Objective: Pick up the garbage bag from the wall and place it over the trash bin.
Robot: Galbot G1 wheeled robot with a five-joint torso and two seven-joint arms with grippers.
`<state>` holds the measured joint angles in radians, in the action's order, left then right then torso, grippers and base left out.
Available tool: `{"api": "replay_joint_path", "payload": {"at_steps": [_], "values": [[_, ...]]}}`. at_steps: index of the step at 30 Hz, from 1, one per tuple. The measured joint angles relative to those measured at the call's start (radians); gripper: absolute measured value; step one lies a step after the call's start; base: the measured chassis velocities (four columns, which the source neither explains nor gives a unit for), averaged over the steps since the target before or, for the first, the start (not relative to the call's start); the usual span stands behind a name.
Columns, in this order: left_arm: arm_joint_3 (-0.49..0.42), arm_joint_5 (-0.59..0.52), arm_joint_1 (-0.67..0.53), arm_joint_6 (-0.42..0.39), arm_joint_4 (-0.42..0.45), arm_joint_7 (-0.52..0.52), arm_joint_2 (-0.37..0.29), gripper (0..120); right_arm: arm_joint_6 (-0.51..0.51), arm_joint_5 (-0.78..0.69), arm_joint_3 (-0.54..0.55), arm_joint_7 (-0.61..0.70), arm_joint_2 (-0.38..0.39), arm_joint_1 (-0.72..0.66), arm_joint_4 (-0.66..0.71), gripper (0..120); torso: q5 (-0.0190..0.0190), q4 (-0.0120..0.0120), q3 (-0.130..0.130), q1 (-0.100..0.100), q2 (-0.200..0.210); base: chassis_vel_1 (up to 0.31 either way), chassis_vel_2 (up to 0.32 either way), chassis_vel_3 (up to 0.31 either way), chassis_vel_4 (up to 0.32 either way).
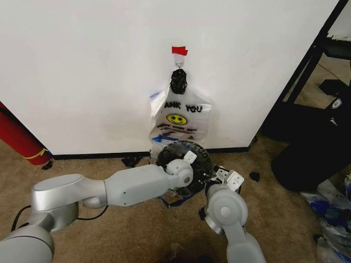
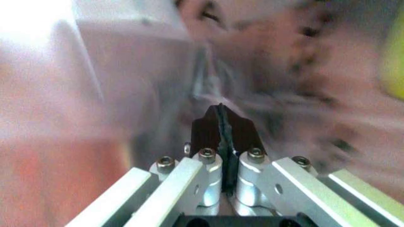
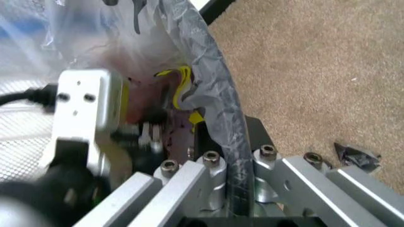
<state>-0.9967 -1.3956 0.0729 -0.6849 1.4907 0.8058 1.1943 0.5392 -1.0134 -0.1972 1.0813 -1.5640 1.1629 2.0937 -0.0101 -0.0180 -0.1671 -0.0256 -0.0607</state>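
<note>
- the right tool works at the rim and the left one down inside the mouth of the trash bin (image 1: 189,150), which stands on the carpet against the wall (image 1: 82,66), right below the hanging "thank you" bag (image 1: 181,118).
- the garbage bag (image 3: 211,101) is draped at the bin's mouth, its film folded over the rim.
- the right tool (image 3: 230,187) sits on the bin's right side, jaws pinching rim and film together.
- the left tool (image 2: 221,142), reaching across from the left, has its dark pads pressed together amid the plastic; whether film is caught between them cannot be told.
- the rim's untucked arc looks to lie between the two tools, nearer the left one.
</note>
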Motion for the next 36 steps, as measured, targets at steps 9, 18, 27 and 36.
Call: {"api": "replay_joint_path", "payload": {"at_steps": [9,18,27,36], "values": [[-0.018,-0.019,0.007,-0.020,0.005,-0.015,0.021,0,0.004,0.026,0.016,-0.002,-0.006,0.009,0.012,0,-0.0001,-0.0002,0.000,0.000,0.000,0.000,0.000,0.000,0.000],[-0.026,-0.013,0.009,-0.045,-0.040,-0.026,0.044,0,0.007,0.039,0.024,-0.014,-0.005,0.025,0.024,0,0.0000,-0.0003,0.000,0.000,0.000,0.000,0.000,0.000,0.000],[0.051,0.031,0.019,-0.002,0.177,-0.065,-0.082,0,-0.010,0.037,-0.020,-0.031,0.006,0.006,-0.022,0,-0.0001,0.0000,0.000,0.000,0.000,0.000,0.000,0.000,0.000],[0.189,-0.016,0.052,0.050,0.468,-0.064,-0.259,25,-0.011,0.037,-0.019,-0.033,0.007,0.004,-0.027,0,-0.0003,-0.0001,0.000,0.000,0.000,0.000,0.000,0.000,0.000]]}}
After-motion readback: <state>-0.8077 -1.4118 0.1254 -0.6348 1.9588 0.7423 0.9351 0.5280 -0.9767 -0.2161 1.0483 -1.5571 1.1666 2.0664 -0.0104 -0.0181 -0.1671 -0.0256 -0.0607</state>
